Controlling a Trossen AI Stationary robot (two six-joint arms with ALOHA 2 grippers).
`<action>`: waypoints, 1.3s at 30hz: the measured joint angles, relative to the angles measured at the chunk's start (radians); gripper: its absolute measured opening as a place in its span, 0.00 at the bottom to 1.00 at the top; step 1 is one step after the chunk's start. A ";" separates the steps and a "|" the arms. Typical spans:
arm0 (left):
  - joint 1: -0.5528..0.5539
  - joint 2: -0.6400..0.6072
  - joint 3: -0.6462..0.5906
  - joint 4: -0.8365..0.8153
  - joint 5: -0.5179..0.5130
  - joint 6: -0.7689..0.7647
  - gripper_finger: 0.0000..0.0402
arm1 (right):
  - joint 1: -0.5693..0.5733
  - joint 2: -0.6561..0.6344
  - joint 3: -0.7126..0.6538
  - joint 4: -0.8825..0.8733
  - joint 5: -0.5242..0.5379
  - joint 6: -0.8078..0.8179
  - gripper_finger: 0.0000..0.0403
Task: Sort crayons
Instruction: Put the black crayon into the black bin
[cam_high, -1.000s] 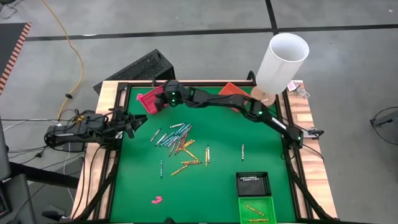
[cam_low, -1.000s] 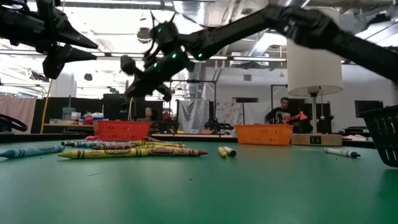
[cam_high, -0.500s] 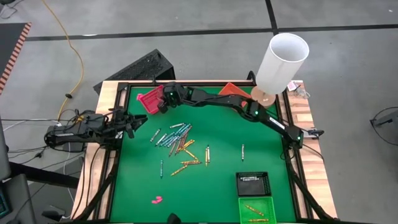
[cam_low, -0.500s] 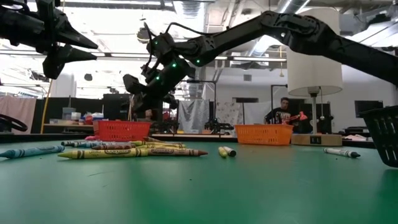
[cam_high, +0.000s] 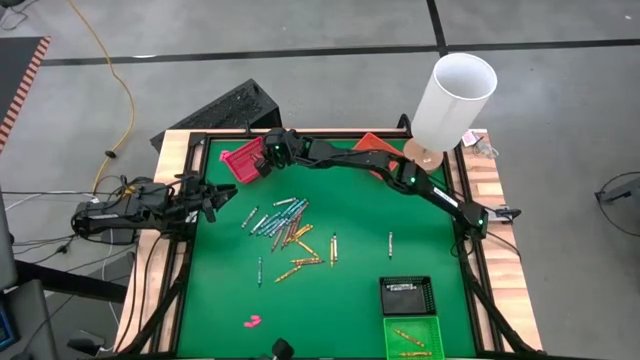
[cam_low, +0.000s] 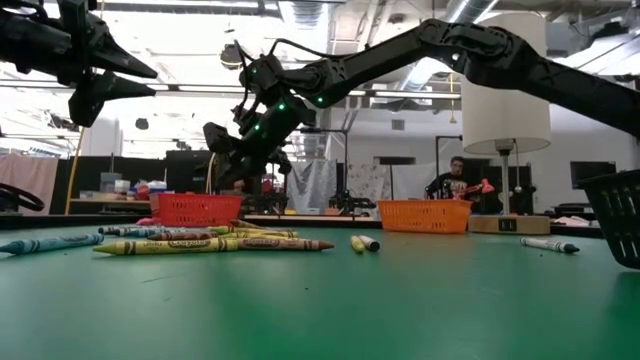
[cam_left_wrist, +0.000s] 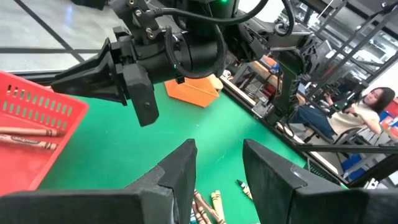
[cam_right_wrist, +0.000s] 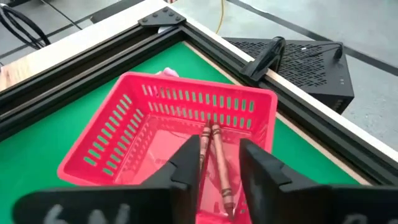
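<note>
While the right gripper (cam_right_wrist: 214, 163) hangs over the red basket (cam_high: 240, 160) at the far left of the table, its fingers stand apart with nothing between them — two reddish crayons (cam_right_wrist: 216, 162) lie side by side on the basket floor just below. To finish this drop cleanly, I'd say the arm should lift straight up before swinging away, so a finger doesn't catch the basket's slatted wall and drag it. The left gripper (cam_left_wrist: 217, 168) waits at the left edge of the mat, fingers parted and empty. Most of the crayons (cam_high: 285, 228) lie scattered mid-table, well apart from the basket — blue-teal, yellow and reddish ones crossed over each other. Picking a reddish one from the heap's edge looks the safer next grasp.
</note>
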 joint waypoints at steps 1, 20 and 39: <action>0.000 0.000 0.000 0.000 0.000 0.000 0.30 | 0.000 0.000 0.000 0.000 0.000 -0.002 0.29; 0.000 0.000 0.000 0.000 0.022 0.011 0.30 | 0.109 -0.299 0.003 -0.568 -0.071 -0.502 0.31; 0.000 0.001 0.001 -0.034 0.052 0.005 0.30 | 0.124 -0.101 0.001 -0.476 -0.289 -0.575 0.31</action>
